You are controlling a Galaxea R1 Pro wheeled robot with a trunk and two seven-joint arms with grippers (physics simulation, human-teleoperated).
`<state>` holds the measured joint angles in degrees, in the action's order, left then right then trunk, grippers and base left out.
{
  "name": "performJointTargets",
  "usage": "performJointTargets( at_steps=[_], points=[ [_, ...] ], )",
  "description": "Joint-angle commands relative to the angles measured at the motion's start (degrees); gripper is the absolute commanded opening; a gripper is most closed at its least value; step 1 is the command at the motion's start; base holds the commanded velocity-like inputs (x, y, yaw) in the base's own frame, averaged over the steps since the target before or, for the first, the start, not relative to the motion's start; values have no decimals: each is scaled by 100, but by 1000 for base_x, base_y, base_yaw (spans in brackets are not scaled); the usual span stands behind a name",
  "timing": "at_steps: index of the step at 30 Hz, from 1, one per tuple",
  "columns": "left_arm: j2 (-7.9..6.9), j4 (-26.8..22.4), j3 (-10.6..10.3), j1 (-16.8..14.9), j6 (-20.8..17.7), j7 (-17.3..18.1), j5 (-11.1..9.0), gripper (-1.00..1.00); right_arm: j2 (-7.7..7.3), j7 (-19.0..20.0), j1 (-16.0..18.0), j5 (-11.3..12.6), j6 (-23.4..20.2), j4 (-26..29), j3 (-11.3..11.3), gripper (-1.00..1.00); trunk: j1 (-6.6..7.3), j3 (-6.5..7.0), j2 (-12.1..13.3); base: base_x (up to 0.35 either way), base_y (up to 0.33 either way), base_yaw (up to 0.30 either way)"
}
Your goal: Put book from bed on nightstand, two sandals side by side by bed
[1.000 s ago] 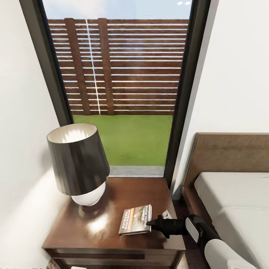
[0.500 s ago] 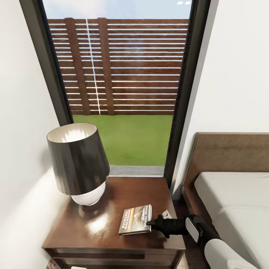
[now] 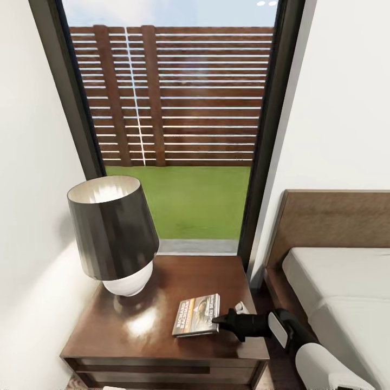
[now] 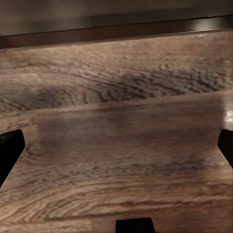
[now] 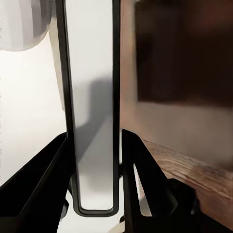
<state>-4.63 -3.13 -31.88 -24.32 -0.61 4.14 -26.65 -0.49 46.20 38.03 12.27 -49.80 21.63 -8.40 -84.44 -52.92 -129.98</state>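
The book (image 3: 197,315), a thin paperback with an orange band, lies flat at the front right of the nightstand (image 3: 162,279). My right gripper (image 3: 216,321) reaches in from the bed side and is shut on the book's right edge. In the right wrist view the book (image 5: 92,121) stands edge-on, its white pages between the two black fingers (image 5: 48,174). The bed (image 3: 336,292), with a pale mattress and brown headboard, is to the right. My left gripper (image 4: 116,145) hangs open over wood-plank floor. The sandals are out of view.
A lamp (image 3: 112,233) with a dark shade and white base takes up the nightstand's back left. A tall dark-framed window (image 3: 179,108) behind shows grass and a slatted fence. White walls close in on both sides, and a narrow gap separates nightstand and bed.
The whole head view has shifted up a few pixels, so the camera moved. The book and my right gripper hold the same place on the nightstand.
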Motion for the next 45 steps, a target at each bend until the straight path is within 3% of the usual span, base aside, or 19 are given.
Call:
performJointTargets(
  at_steps=[1,13,19,35,40,45],
  points=[
    [-3,-3,-46,-2,-5,17,-60,100,3,21,14,-23,-21,-1,-30,-100,1,-5,-2,0,0,0],
    [-3,-3,-46,-2,-1,17,-60,100,7,19,113,-23,-21,-7,-32,-100,1,-5,-2,0,0,0],
    [-3,-3,-46,-2,-1,17,-60,100,6,-20,146,-23,-21,-8,-31,-100,-131,-113,-243,0,0,0],
    [-3,-3,-46,-2,-1,17,-60,100,7,-65,191,-23,-21,-11,-32,-100,-131,-113,-243,0,0,0],
    [-3,-3,-46,-2,-1,17,-60,100,7,-86,205,-23,-21,-16,-33,-100,-240,-203,-443,0,0,0],
    [-3,-3,-46,-2,-1,17,-60,100,11,-100,211,-23,-21,-13,-37,-100,-240,-203,-443,0,0,0]
  ],
)
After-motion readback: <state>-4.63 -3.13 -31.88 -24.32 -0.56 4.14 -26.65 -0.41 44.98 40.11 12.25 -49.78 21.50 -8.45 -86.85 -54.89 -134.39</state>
